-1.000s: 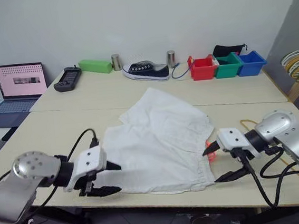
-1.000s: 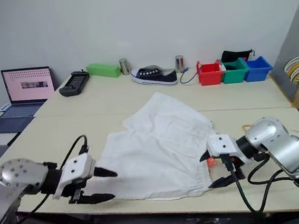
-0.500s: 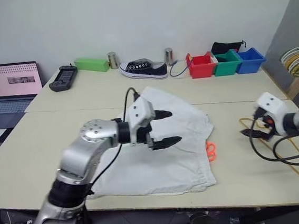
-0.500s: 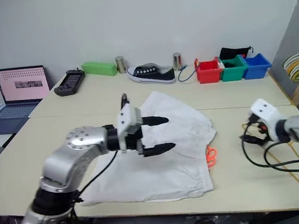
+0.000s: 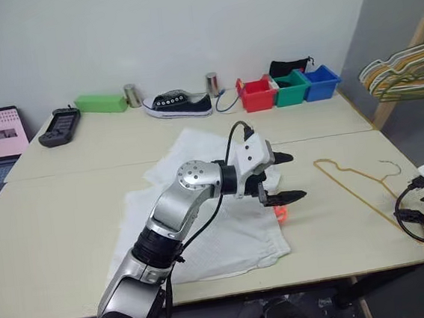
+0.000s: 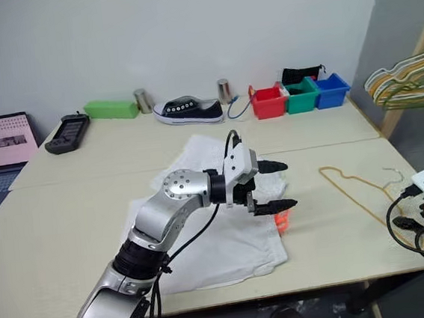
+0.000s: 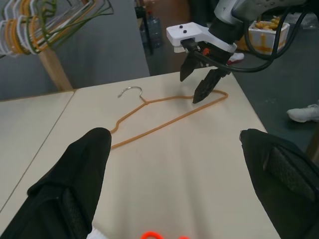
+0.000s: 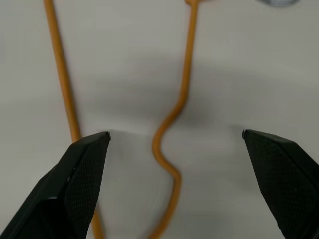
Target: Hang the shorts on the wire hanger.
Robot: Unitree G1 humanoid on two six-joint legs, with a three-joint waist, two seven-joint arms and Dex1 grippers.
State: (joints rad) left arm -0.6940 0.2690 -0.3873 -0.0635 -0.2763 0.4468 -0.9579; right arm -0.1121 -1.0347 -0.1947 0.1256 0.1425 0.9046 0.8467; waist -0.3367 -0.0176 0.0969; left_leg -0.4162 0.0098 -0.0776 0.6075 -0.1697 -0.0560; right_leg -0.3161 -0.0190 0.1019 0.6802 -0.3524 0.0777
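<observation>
White fabric shorts [image 5: 201, 205] are laid flat on the table [image 5: 52, 219], with the orange drawstring [image 5: 279, 212] showing at the waistband edge nearest the wire hanger [image 5: 354, 187]. The cloth is judged to be light, limp and prone to bunching; it is best taken at the gathered waistband, where the material is thickest. The wire hanger is seen lying flat on the table to the right of the shorts and apart from them, its hook turned toward the far right. It is judged to be light, thin, fairly stiff and likely to slide on the smooth surface; a hold on the shoulder wire near the neck is advised.

The left gripper [image 5: 283, 176] is held above the right edge of the shorts, its fingers spread wide and pointed toward the hanger, with nothing between them. The right gripper [image 7: 203, 74] is poised directly above the hanger, fingers pointing down, likewise spread wide and empty. In the right wrist view the bent wire by the neck is seen between the fingertips [image 8: 82, 164], not yet touched.
</observation>
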